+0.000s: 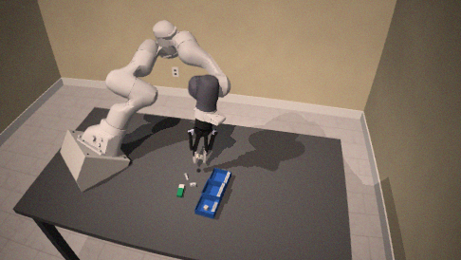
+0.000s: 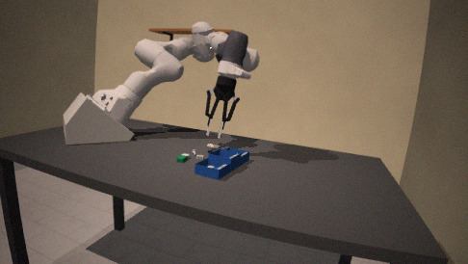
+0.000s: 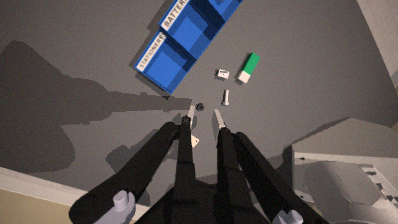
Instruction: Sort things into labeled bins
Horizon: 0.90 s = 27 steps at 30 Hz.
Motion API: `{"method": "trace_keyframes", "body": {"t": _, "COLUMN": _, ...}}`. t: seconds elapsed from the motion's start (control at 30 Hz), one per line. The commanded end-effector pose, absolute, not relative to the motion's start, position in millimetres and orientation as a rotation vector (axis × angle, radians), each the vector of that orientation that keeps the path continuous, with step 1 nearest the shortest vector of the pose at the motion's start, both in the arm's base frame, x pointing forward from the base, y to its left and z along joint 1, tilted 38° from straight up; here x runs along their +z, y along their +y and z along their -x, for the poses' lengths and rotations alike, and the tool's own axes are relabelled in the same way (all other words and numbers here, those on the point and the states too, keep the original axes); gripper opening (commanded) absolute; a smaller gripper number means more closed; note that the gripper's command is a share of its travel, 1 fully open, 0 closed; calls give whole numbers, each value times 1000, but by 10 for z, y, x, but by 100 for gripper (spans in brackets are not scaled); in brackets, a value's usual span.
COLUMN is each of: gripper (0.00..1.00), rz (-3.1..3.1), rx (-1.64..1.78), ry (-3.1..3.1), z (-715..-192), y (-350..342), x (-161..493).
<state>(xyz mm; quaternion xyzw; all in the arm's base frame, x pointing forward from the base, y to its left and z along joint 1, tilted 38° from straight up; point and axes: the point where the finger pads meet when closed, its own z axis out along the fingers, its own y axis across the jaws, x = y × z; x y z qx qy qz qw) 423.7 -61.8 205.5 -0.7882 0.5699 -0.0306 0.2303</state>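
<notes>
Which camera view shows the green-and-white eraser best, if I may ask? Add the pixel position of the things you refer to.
The wrist view: the green-and-white eraser [image 1: 180, 191] [image 2: 182, 158] [image 3: 248, 68] appears largest there, unobstructed, its green and white parts distinct. The top view shows it whole but smaller, left of the blue bins [image 1: 198, 212] [image 2: 207, 171] [image 3: 175, 88]; the exterior view shows it small and foreshortened.

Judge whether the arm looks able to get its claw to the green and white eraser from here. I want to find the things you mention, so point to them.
Probably yes: the claw [image 1: 199, 160] [image 2: 214, 136] [image 3: 203, 113] is open, and the eraser [image 1: 180, 191] [image 2: 182, 158] [image 3: 248, 68] lies uncovered beside the blue bins [image 1: 212, 195] [image 2: 207, 171] [image 3: 165, 69], with a visible gap between them.
</notes>
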Motion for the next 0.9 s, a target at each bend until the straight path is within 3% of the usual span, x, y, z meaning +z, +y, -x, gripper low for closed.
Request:
{"method": "trace_keyframes", "body": {"t": 0.0, "gripper": 25, "rz": 2262, "rx": -156, "ry": 1388, "z": -4083, "y": -269, "x": 2203}}
{"method": "trace_keyframes", "body": {"t": 0.27, "gripper": 25, "rz": 2385, "rx": -276, "ry": 1139, "z": -3901, "y": 220, "x": 2385}}
{"method": "trace_keyframes", "body": {"t": 0.87, "gripper": 25, "rz": 2455, "rx": -382, "ry": 780, "z": -3927, "y": 176, "x": 2374}}
